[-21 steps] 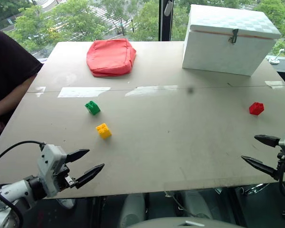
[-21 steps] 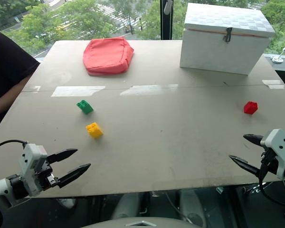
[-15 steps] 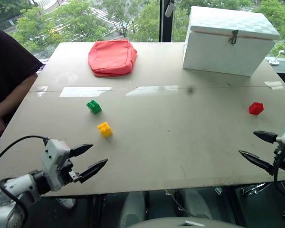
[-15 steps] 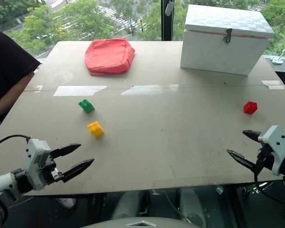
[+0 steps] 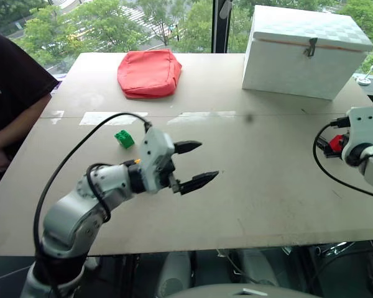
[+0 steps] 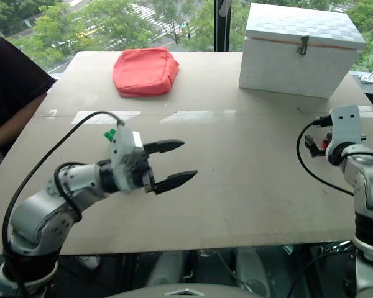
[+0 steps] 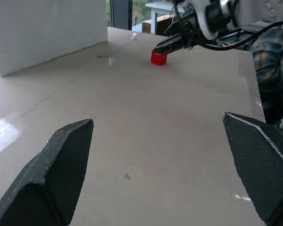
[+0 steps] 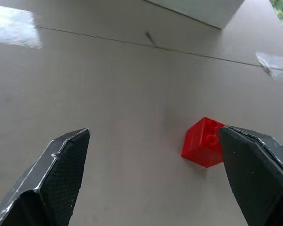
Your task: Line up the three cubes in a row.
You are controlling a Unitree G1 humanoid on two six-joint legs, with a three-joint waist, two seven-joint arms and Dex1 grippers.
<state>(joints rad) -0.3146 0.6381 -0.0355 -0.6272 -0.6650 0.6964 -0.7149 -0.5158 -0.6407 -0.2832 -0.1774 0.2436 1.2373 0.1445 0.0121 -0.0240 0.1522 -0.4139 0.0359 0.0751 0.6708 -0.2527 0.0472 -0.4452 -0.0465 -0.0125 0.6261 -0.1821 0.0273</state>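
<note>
A red cube [image 8: 203,142] and a green cube [image 5: 124,138] are showing bright against the pale beige worktop [image 5: 255,180]. The pouch [image 5: 148,74] is glowing coral red, and the box [image 5: 304,53] is showing white with a faint checkered lid. Both grippers are wearing black textured fingers [image 7: 61,169] on white housings.

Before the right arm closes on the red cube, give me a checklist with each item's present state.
1. Right gripper open: ok.
2. Red cube centred between its fingers: not ok, it sits against one finger.
3. Red cube resting on the table, not yet lifted: ok.
4. Left gripper open, holding nothing: ok.
5. Green cube in sight: ok.
6. Yellow cube position: cannot tell, mostly hidden behind the left arm.
</note>
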